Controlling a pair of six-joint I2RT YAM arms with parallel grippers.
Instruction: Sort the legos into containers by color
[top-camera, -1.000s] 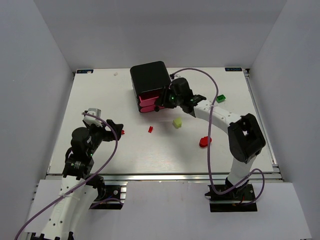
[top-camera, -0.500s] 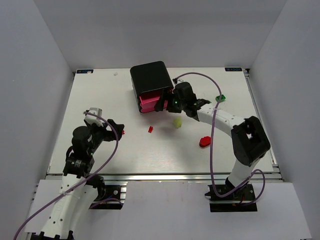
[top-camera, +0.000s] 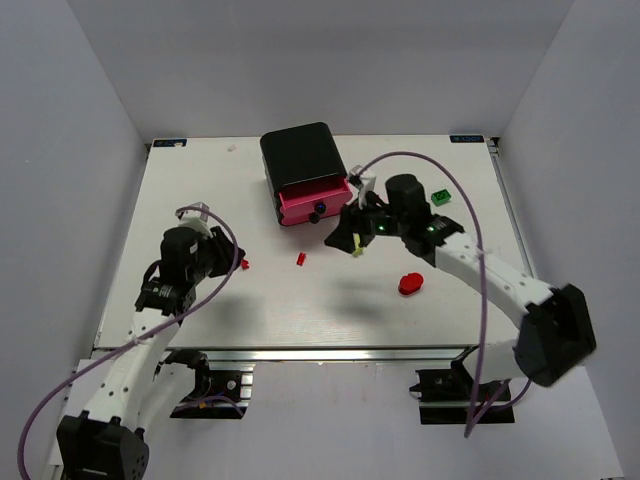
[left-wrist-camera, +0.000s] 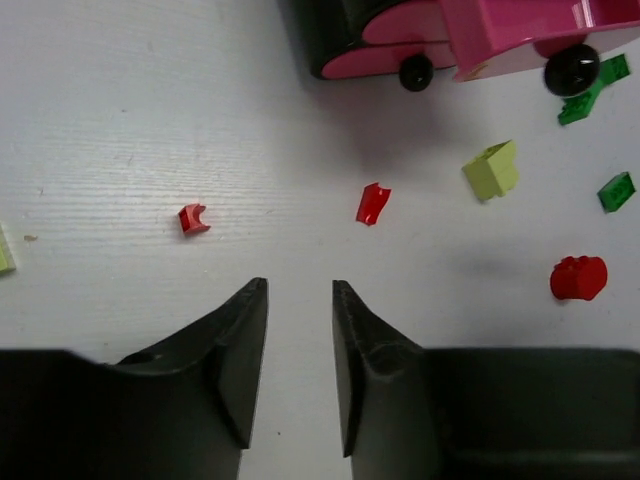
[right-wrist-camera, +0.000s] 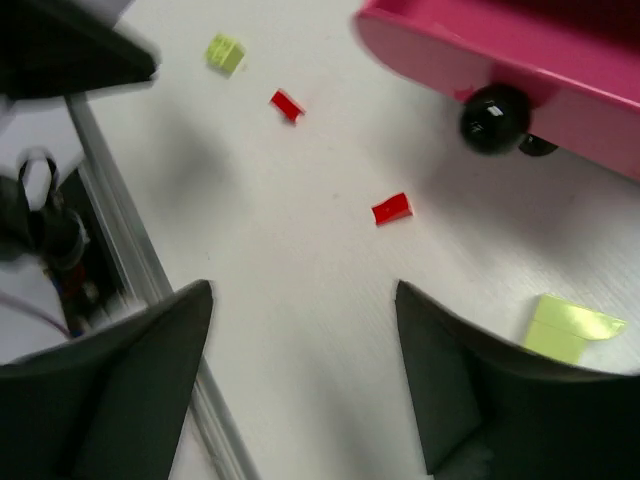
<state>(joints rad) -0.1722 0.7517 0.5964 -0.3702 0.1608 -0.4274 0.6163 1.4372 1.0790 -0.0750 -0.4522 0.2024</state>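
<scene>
The black cabinet (top-camera: 300, 158) stands at the back of the table, and one pink drawer (top-camera: 315, 198) of the containers is pulled out, its black knob (top-camera: 316, 213) facing me. The other pink drawers (left-wrist-camera: 372, 58) are shut. Legos lie loose in front of it: a pale yellow one (top-camera: 356, 248), two small red ones (top-camera: 300, 258) (top-camera: 245, 264), a bigger red one (top-camera: 410, 284) and a green one (top-camera: 439, 197). My right gripper (top-camera: 345, 238) (right-wrist-camera: 302, 295) hangs open by the pale yellow lego (right-wrist-camera: 568, 328), holding nothing. My left gripper (top-camera: 222, 258) (left-wrist-camera: 300, 290) stands open with a narrow empty gap, short of the small red lego (left-wrist-camera: 193, 218).
In the left wrist view a second green brick (left-wrist-camera: 590, 95) lies near the drawer's knob (left-wrist-camera: 571, 68), and another pale yellow brick (left-wrist-camera: 5, 250) sits at the far left. The table's metal front rail (right-wrist-camera: 110, 200) runs well clear of my right gripper.
My right gripper has let go at the cabinet and drawn back toward the front, leaving the drawer pulled further out. The left gripper's jaws have narrowed and its arm has shifted.
</scene>
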